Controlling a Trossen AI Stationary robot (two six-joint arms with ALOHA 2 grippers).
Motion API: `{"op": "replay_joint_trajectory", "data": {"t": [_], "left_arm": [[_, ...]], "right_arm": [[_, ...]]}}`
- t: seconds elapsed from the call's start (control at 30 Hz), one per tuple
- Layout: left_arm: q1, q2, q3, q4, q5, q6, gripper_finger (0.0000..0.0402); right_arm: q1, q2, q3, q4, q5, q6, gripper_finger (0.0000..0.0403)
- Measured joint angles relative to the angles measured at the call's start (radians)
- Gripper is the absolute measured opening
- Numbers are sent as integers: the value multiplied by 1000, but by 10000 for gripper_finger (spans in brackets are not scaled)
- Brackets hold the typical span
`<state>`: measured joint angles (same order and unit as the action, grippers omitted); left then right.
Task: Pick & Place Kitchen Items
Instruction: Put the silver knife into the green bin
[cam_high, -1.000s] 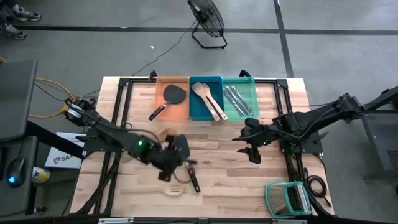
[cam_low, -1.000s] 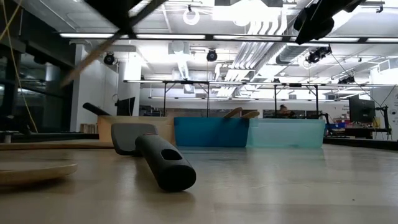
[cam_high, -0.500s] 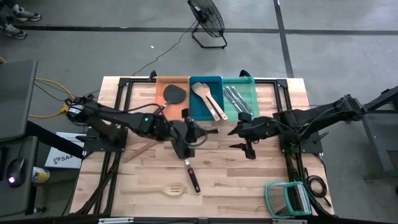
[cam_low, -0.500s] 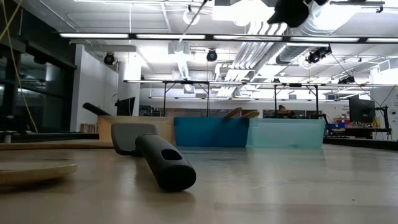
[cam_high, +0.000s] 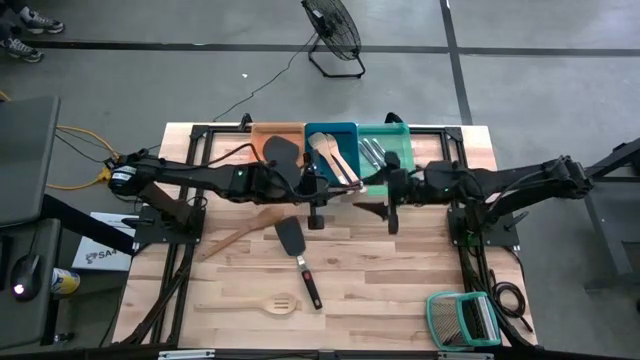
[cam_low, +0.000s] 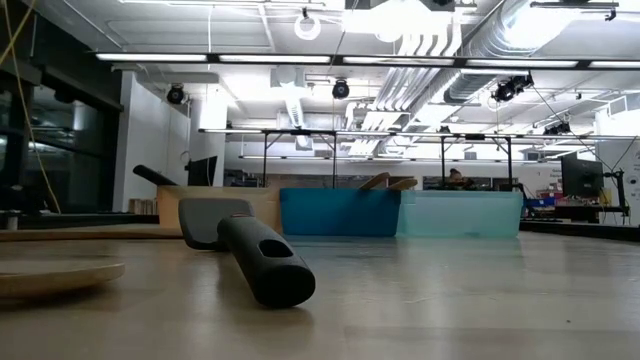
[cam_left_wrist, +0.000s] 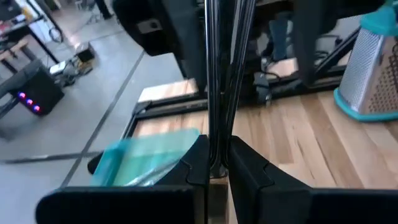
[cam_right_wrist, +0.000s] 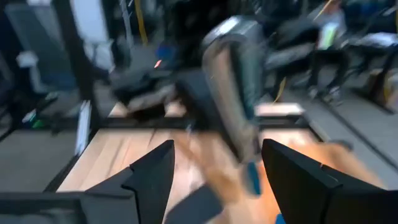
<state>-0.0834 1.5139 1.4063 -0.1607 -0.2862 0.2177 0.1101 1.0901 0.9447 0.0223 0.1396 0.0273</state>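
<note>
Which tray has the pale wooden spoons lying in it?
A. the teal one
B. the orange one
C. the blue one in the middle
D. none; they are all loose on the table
C: seen from above, the wooden spoons lie inside the blue tray, between the orange tray and the teal tray.

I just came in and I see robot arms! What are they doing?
They are sorting kitchen tools into trays. The left gripper is pinching slim silver cutlery near the trays at the back. The right gripper waits open beside it, holding nothing. A black spatula and a wooden spoon lie on the table.
</note>
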Motion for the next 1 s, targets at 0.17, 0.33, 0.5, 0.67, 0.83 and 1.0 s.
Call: {"op": "replay_joint_trajectory", "data": {"t": [0.17,0.33,0.5,0.67,0.83,1.0], "left_arm": [[8,0,0,94,44,41,27],[8,7,1,202,82,66,27],[20,7,1,225,116,65,27],[18,7,1,247,124,64,27],[18,8,1,240,124,62,27],[18,8,1,240,123,60,27]], "right_arm": [[-27,-17,0,88,-7,-22,234],[-28,-8,0,229,-41,-54,234],[-28,4,0,333,-70,-56,234],[-30,23,0,377,-81,-53,232],[-34,33,0,402,-97,-48,200],[-34,34,0,399,-105,-48,129]]}}
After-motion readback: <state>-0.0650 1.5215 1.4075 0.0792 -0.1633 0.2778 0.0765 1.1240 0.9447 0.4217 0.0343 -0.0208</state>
